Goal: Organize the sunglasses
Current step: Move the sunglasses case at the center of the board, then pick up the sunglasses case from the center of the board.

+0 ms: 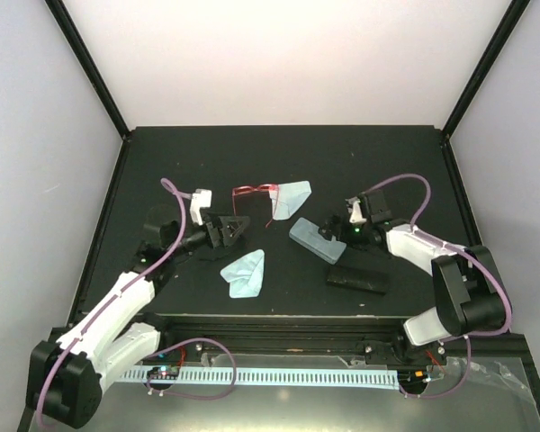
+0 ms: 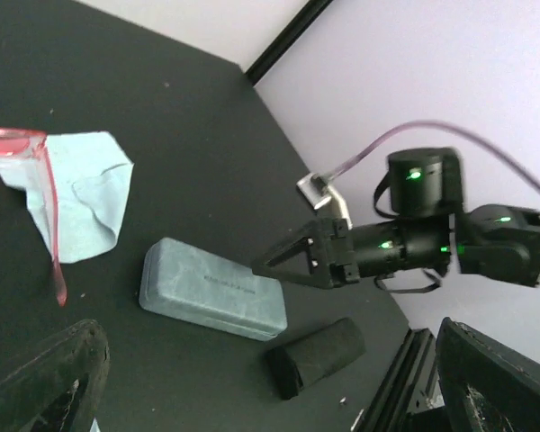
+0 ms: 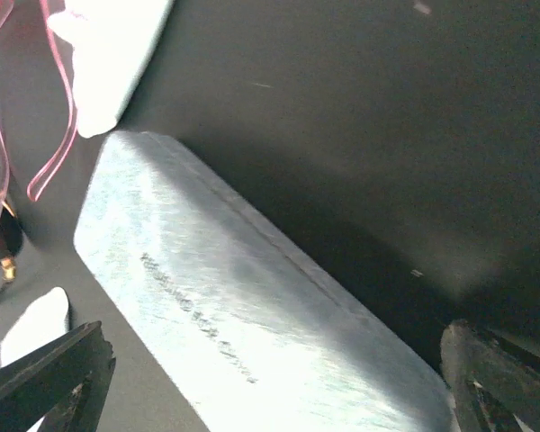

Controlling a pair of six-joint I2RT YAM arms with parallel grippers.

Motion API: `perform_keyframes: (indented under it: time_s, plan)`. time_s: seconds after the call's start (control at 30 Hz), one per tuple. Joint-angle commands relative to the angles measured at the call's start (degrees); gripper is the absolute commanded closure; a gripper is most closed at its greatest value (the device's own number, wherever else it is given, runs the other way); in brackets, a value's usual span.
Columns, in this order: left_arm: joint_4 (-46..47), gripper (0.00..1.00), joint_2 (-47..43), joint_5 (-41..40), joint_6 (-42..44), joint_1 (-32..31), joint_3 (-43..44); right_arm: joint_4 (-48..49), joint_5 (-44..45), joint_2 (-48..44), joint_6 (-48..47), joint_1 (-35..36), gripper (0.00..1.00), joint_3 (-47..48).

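"Pincers first: how do they stand?"

"Both are spread wide and pinching nothing. The left gripper (image 1: 241, 225) hangs high over the dark table (image 1: 387, 153), left of the middle. The right gripper (image 1: 329, 230) is tipped down just over the pale blue case (image 1: 315, 241), with a finger on either side of it. Whether it touches the case, I can't tell from here."

"What lies nearest the arms?"

"The black case (image 1: 357, 279), lying flat on the right, just beside the pale blue one. Left of it is a crumpled light blue cloth (image 1: 245, 273), nearer to us than the left gripper."

"And the sunglasses?"

"The red sunglasses (image 1: 252, 191) sit farther back, near the middle of the table, beyond the left gripper. Their right side meets a second blue cloth (image 1: 291, 198). Neither gripper has hold of them. The black pair I can't pick out against that dark top."
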Motion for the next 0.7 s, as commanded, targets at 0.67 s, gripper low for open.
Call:
perform_keyframes:
  time_s: [0.67]
  plan:
    - [3.6, 0.01, 3.9, -6.8, 3.5, -1.8, 2.9, -30.4, 25.7, 12.6, -32.5, 18.8, 0.0, 19.6]
